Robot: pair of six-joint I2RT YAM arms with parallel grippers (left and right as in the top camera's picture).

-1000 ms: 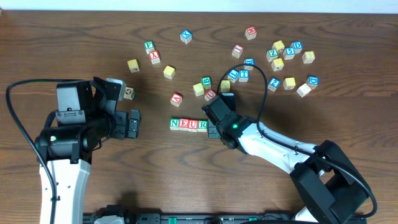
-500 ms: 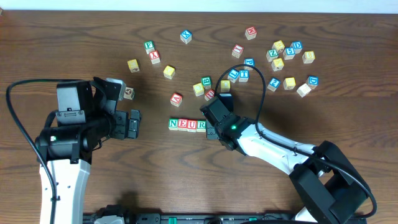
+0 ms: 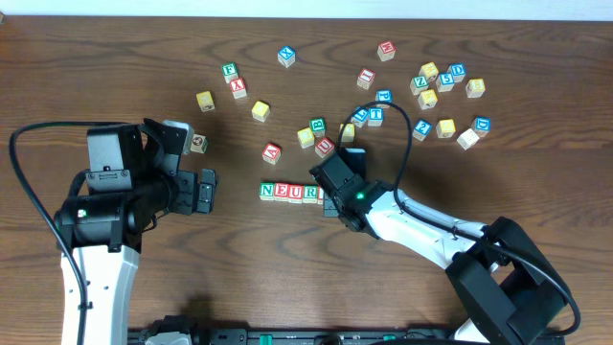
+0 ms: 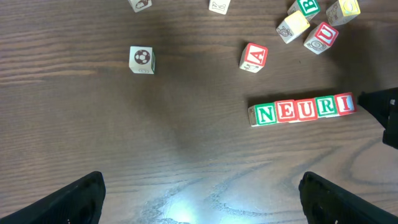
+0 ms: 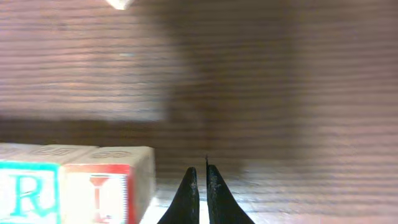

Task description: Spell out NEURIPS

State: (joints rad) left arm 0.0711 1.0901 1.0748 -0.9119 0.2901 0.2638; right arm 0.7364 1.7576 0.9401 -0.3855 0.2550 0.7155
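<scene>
Five cubes stand in a row reading N, E, U, R, I (image 3: 290,192) at the table's middle. The left wrist view shows the same row (image 4: 301,111) with the red-bordered I cube (image 4: 344,104) at its right end. My right gripper (image 3: 329,200) is shut and empty, low at the table just right of the I cube (image 5: 102,186). Its fingertips (image 5: 200,173) stand a small gap from that cube's side. My left gripper (image 3: 208,190) hangs open and empty left of the row, its fingers (image 4: 78,199) wide apart. I cannot read a P or S among the loose cubes.
Several loose letter cubes lie scattered behind the row, nearest a red A cube (image 3: 272,152) and a cluster (image 3: 321,134) just behind my right gripper. More cubes sit at the back right (image 3: 445,91) and back left (image 3: 230,81). A picture cube (image 3: 197,144) lies beside my left arm.
My right gripper slid a little left toward the row's end and then eased back right, staying shut. The row barely moved. The left arm stayed still.
</scene>
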